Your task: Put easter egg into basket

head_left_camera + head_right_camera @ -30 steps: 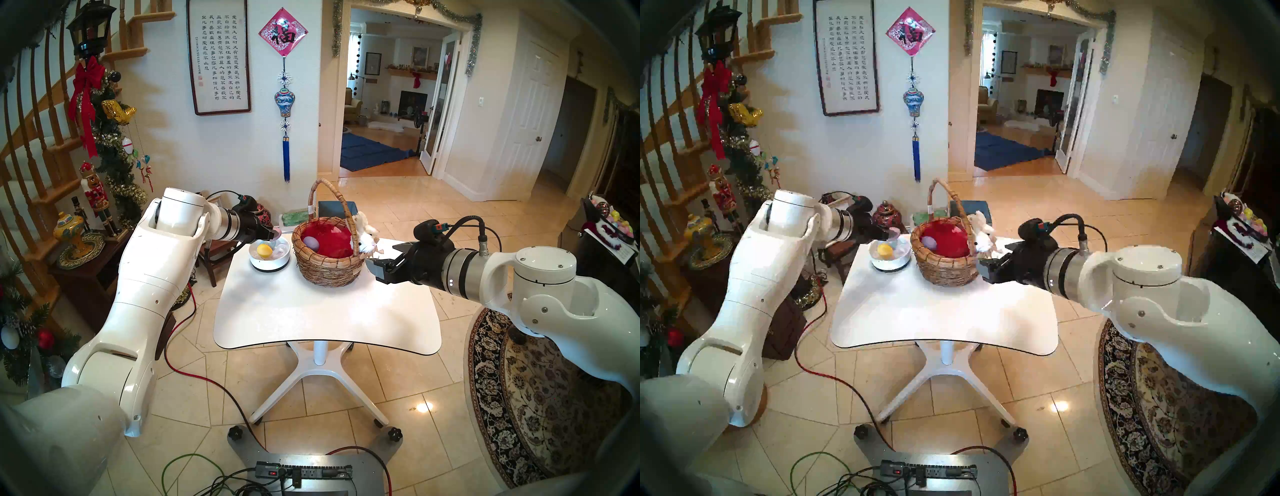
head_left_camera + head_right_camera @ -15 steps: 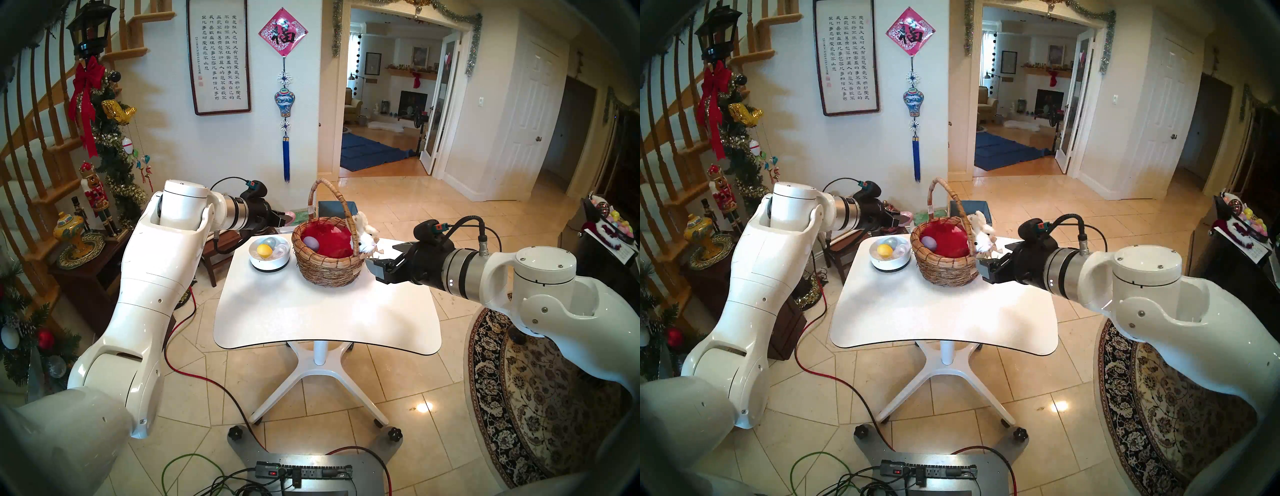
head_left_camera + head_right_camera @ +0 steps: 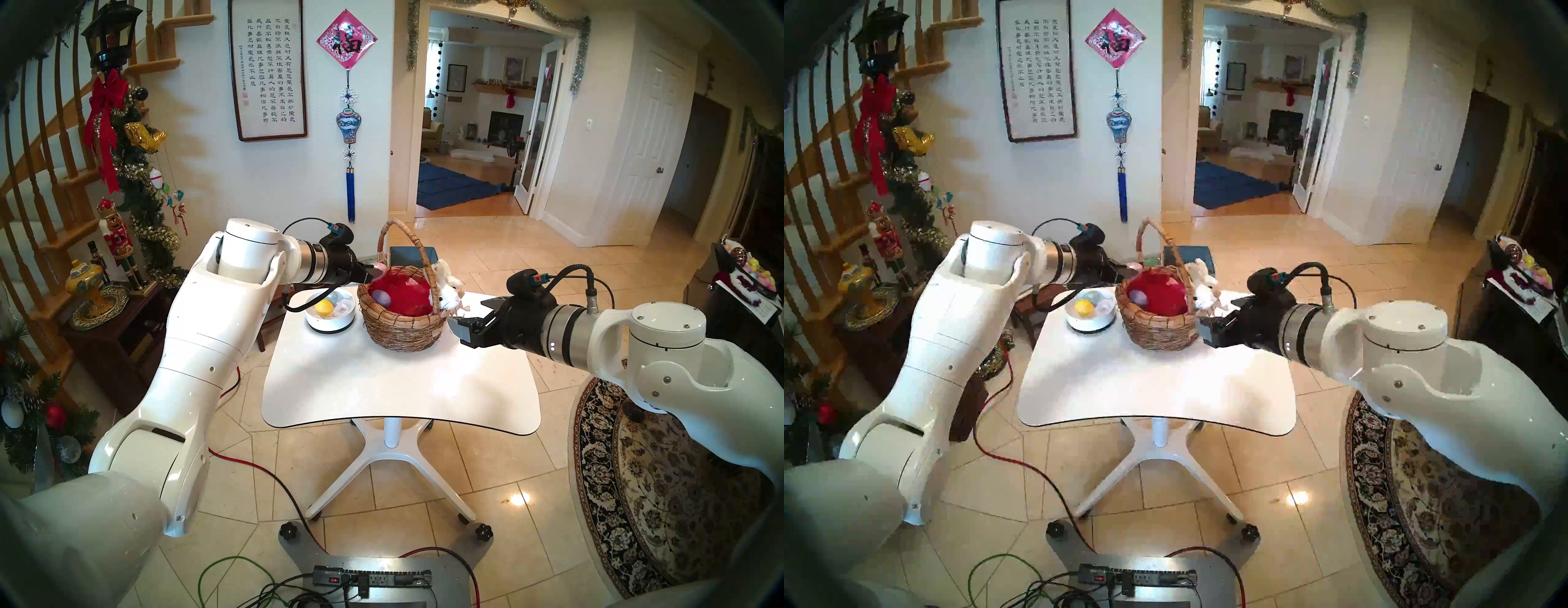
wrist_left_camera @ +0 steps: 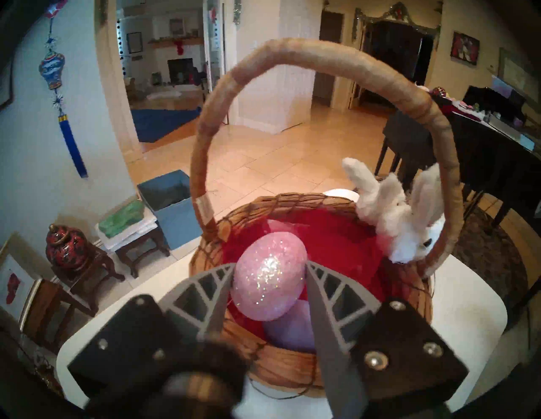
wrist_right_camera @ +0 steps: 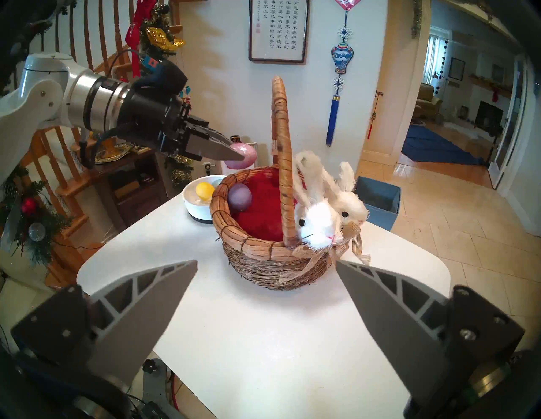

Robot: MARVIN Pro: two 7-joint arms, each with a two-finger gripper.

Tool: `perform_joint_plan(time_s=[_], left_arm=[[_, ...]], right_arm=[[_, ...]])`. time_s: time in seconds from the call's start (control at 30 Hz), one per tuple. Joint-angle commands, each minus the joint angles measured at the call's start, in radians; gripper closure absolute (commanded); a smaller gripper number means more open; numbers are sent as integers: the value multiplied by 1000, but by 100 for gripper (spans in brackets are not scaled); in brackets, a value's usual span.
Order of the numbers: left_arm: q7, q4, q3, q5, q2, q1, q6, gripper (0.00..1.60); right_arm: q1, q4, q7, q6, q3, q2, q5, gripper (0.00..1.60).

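left arm: reaching forward, tilted slightly down | left pincer (image 5: pixel 234 153): clamped on a pink glitter egg (image 4: pixel 269 275) | right arm: extended level | right pincer (image 3: pixel 469 325): jaws spread wide, holding nothing

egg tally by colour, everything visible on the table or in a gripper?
Pink glitter egg, held in the left gripper at the basket rim: 1
Purple egg, in the basket: 1
Yellow egg, in the white bowl: 1
Pale blue egg, in the bowl: 1
Total: 4 sure; other pale shapes in the bowl are too unclear.
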Motion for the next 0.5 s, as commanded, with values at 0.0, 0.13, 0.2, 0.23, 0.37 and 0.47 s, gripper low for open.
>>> perform_joint_plan(time_s=[0.0,0.13,0.2,0.23,0.37,0.47], left_arm=[[1,10,24,10,-21,-36,-27,90],[2,17,36,14,-32,-34,-36,87],[2,21,40,16,-36,-33,-41,85],[3,23,42,17,-39,-33,-44,84],[10,35,49,24,-47,-32,-60,71],[14,40,50,25,-52,-30,-69,58]], right_arm=[[10,-1,0,-3,8,-1,-2,0],[10,-1,0,-3,8,-1,-2,0],[10,-1,0,-3,8,-1,-2,0],[10,-1,0,-3,8,-1,-2,0],[10,-1,0,-3,8,-1,-2,0],[10,-1,0,-3,8,-1,-2,0]])
